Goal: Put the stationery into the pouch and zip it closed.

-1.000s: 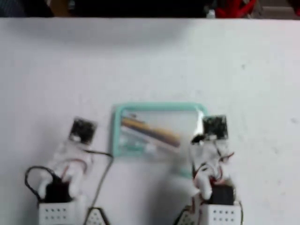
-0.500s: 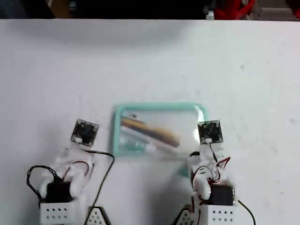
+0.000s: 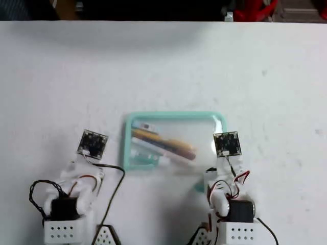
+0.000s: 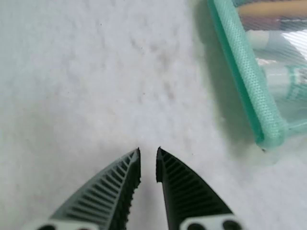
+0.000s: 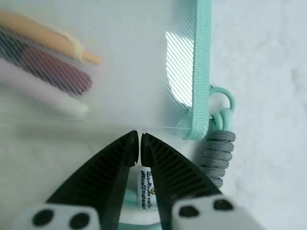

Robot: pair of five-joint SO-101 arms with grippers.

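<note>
The clear pouch [image 3: 173,117] with a teal mesh rim lies flat at the table's near middle. Inside it are a yellow-orange pen [image 3: 164,143] and other stationery. My left gripper [image 4: 147,156] hovers shut over bare table, apart from the pouch's teal edge [image 4: 247,79]. My right gripper [image 5: 139,138] is shut, with nothing visibly gripped, just off the pouch's corner [image 5: 201,62]. Through the pouch wall there I see an orange pen [image 5: 43,31], a dark red item [image 5: 55,72] and a white one [image 5: 45,95]. A small white label [image 5: 144,186] lies under the right fingers.
A grey cord [image 5: 218,153] on a teal ring [image 5: 223,101] hangs off the pouch's corner beside the right gripper. The left arm [image 3: 76,178] and right arm [image 3: 227,189] sit folded near their bases. The table's far edge [image 3: 163,21] is well behind the pouch.
The right arm has drawn back slightly toward its base. The right wrist has moved slightly further over the pouch's right edge; the pouch has stayed in place.
</note>
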